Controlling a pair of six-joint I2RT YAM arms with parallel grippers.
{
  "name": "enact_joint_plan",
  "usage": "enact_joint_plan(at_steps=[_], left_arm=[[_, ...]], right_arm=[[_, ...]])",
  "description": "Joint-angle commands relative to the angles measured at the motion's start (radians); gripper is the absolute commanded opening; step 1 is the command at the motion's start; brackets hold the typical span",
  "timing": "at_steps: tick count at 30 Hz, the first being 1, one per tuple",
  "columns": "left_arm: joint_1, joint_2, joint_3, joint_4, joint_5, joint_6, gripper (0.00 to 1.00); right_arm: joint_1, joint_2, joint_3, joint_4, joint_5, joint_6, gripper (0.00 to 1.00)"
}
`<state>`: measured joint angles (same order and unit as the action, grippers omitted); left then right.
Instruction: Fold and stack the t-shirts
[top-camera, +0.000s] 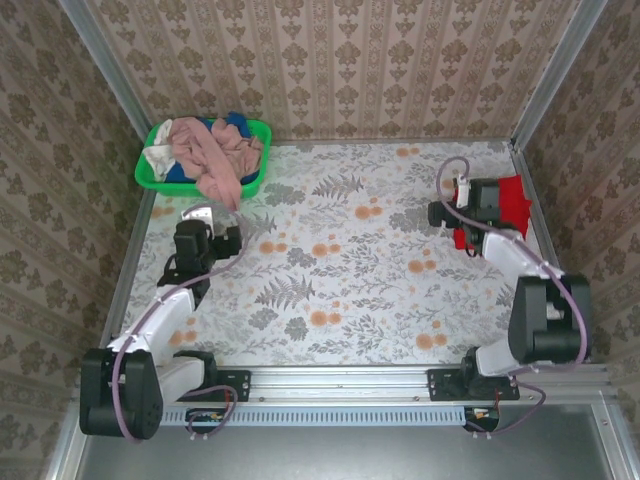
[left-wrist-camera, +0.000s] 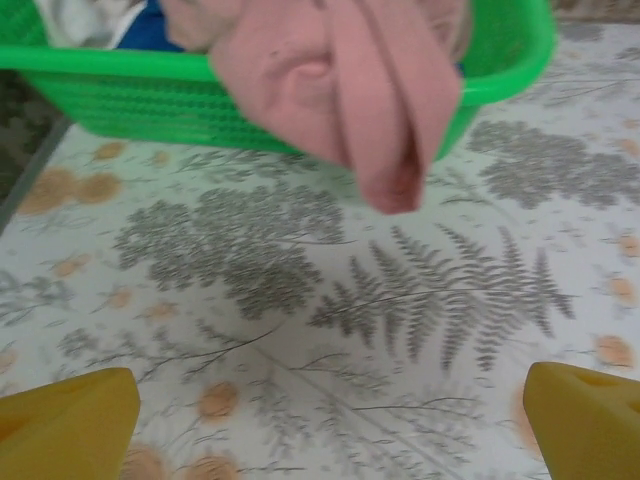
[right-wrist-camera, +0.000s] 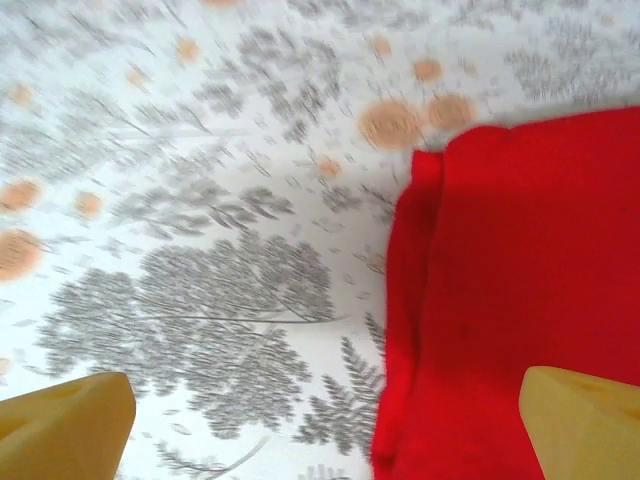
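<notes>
The red shirt (top-camera: 512, 203) lies on the counter (top-camera: 350, 290) at its far right, close to the right wall. In the top view the right arm partly covers it. From the right wrist the red shirt (right-wrist-camera: 520, 290) lies flat, with a doubled fold running down its left edge and bare counter (right-wrist-camera: 230, 200) beside that edge. The right fingers (right-wrist-camera: 65, 420) are spread wide and hold nothing. One sits over the patterned counter and the other over the red cloth. That one does not touch the cloth.

The other shirts are heaped in the green basket (top-camera: 262, 150) at the far left corner. The pink shirt (top-camera: 225, 165) lies on top and spills over the near rim onto the counter. The blue shirt (top-camera: 237, 124) shows at the back of the heap and the white shirt (top-camera: 160, 158) at its left end.

From the left wrist the pink shirt (left-wrist-camera: 350, 90) hangs as a folded tongue over the basket (left-wrist-camera: 100, 60) rim, its tip dangling toward the counter (left-wrist-camera: 300, 280). Bits of the blue shirt (left-wrist-camera: 150, 25) and white shirt (left-wrist-camera: 75, 15) sit behind it. The left fingers (left-wrist-camera: 70, 425) are fully apart and empty. They sit over the counter near the basket, short of the pink cloth.
</notes>
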<state>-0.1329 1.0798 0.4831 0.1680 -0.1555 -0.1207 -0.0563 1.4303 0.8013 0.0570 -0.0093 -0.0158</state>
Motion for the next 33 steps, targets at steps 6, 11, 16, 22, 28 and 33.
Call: enact_joint_plan(at_steps=[6, 11, 16, 22, 28, 33], left_arm=[[0.069, 0.154, -0.123, 0.392, -0.01, 0.182, 1.0], [0.107, 0.254, -0.109, 0.539, 0.078, 0.184, 1.0], [0.126, 0.384, -0.074, 0.616, 0.152, 0.16, 1.0], [0.127, 0.458, -0.081, 0.694, 0.142, 0.16, 1.0], [0.112, 0.452, -0.075, 0.669, 0.111, 0.165, 1.0], [0.111, 0.453, -0.075, 0.671, 0.111, 0.165, 1.0]], right_arm=[[0.026, -0.045, -0.359, 0.634, 0.05, 0.102, 1.0], [0.027, 0.079, -0.421, 0.836, 0.03, 0.097, 1.0], [0.027, 0.104, -0.435, 0.883, -0.033, 0.073, 1.0], [0.049, 0.098, -0.457, 0.913, -0.055, 0.032, 1.0], [0.049, 0.103, -0.396, 0.809, -0.009, 0.051, 1.0], [0.051, 0.105, -0.395, 0.805, 0.005, 0.055, 1.0]])
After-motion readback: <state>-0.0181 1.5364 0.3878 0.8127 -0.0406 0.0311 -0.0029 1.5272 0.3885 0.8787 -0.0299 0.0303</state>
